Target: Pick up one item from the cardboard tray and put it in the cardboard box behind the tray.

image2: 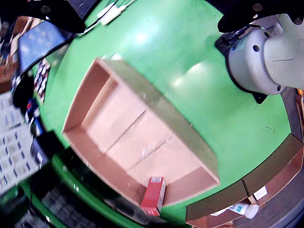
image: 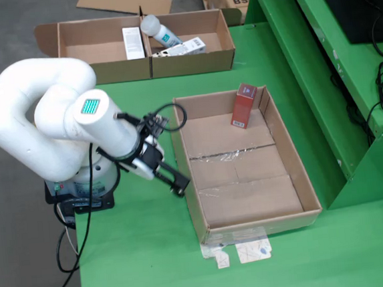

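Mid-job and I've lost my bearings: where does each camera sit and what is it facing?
View from above: fixed high over the green table, looking down at the tray, the box, the white arm and its hand.
View riding on the hand: looks down at the tray; dark fingertips frame the top.
Shared: red box.

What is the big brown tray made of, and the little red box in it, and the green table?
The tray looks like plain matte cardboard: brown, folded flaps, shiny clear tape along its seams. The red box seems to be printed thin card, with crisp edges and a slight sheen. The green table looks smooth and painted, perhaps metal; the view riding on the gripper shows glare.
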Robot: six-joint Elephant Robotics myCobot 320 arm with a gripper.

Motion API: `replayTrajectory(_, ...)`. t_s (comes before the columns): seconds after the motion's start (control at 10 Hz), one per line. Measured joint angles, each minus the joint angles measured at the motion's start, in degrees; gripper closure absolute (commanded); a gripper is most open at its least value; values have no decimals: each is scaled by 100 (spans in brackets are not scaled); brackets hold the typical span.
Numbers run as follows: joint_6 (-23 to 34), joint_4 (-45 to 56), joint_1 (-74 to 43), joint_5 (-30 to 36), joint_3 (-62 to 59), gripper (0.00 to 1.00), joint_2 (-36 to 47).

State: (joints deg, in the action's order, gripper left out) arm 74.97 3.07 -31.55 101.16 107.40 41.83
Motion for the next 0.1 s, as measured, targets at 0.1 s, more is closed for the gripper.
replayTrajectory(0.1, 0, 0, -237, 0, 237, 0, 0)
